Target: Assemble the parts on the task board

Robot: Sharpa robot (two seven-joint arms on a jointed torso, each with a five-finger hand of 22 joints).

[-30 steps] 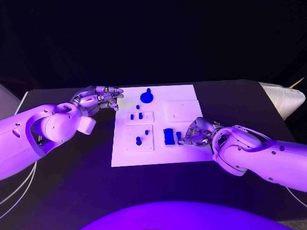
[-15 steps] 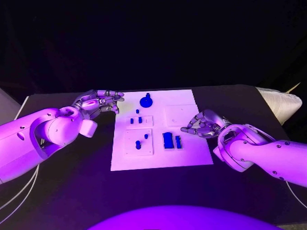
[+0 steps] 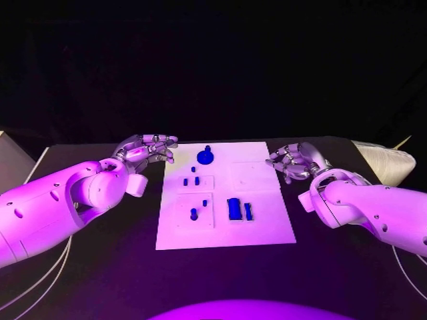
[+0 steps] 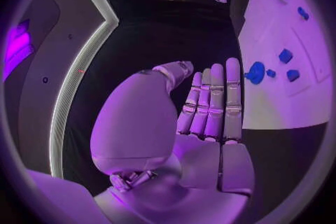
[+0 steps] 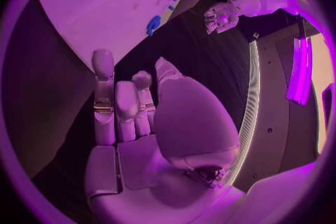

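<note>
The white task board [image 3: 261,230] lies in the middle of the black table. On it are a round blue part [image 3: 206,157] at the far edge, two small blue pieces [image 3: 191,180], two blue pegs [image 3: 193,214] and two upright blue blocks [image 3: 235,208]. My left hand [image 3: 148,148] hovers off the board's far left corner, fingers extended, holding nothing [image 4: 210,106]. My right hand [image 3: 292,160] hovers off the board's far right side, also holding nothing [image 5: 129,106]. The left wrist view shows the board [image 4: 280,101] with the round part [image 4: 255,73].
A white padded object [image 3: 389,157] sits at the table's right edge. A pale box [image 3: 2,157] stands off the left side. Bare black table lies on both sides of the board and in front of it.
My right hand has left the blue blocks at the board's near right and moved back to the far right side, off the board. The camera has shifted.
</note>
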